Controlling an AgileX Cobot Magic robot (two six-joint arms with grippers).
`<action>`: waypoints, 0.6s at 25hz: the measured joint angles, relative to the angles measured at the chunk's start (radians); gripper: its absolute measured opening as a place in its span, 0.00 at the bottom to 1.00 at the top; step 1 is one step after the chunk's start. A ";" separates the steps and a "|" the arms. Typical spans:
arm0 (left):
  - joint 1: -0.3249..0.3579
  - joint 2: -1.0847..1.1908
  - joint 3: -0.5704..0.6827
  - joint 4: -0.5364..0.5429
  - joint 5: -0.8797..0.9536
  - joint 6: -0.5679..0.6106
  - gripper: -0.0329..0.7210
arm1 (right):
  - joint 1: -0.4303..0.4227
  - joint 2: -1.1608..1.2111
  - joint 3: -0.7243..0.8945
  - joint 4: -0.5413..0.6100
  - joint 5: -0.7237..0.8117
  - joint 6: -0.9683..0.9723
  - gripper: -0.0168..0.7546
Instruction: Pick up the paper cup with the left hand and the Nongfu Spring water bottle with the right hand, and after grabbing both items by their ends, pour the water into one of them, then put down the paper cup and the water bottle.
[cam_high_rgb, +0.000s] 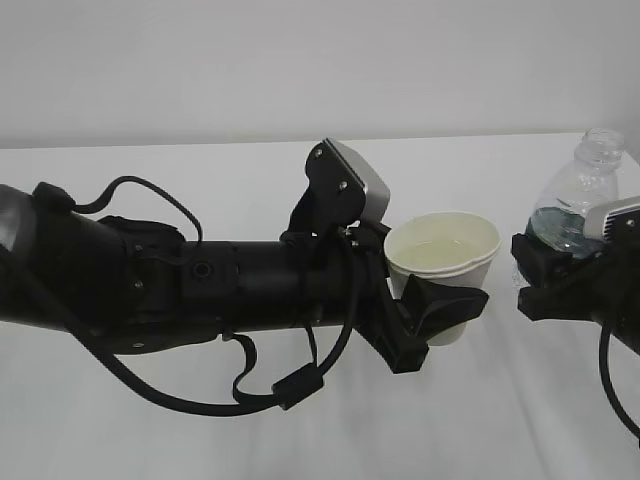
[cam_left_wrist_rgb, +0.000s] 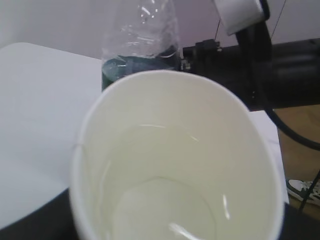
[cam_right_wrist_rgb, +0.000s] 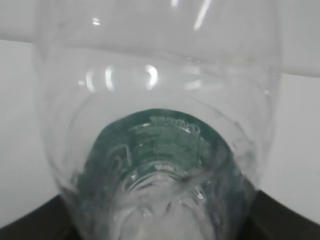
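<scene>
Now the left gripper (cam_high_rgb: 437, 318) is clasping a thin, crushable paper cup (cam_high_rgb: 445, 262) holding water (cam_left_wrist_rgb: 165, 210); the right gripper (cam_high_rgb: 545, 275) is gripping the slippery bottle (cam_high_rgb: 580, 200) low.

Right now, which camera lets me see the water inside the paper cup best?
The left wrist view: it looks straight down into the paper cup, showing the water. The exterior view shows the cup from the side with only a pale surface. The right wrist view shows only the bottle.
</scene>
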 joint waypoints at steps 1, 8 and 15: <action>0.000 0.000 0.000 0.000 0.000 0.000 0.65 | 0.000 0.016 -0.011 0.002 0.000 0.000 0.58; 0.000 0.000 0.000 0.000 0.000 0.000 0.65 | 0.000 0.119 -0.083 0.009 0.000 0.000 0.58; 0.000 0.000 0.000 0.000 0.000 0.000 0.65 | 0.000 0.199 -0.156 0.043 0.000 0.000 0.58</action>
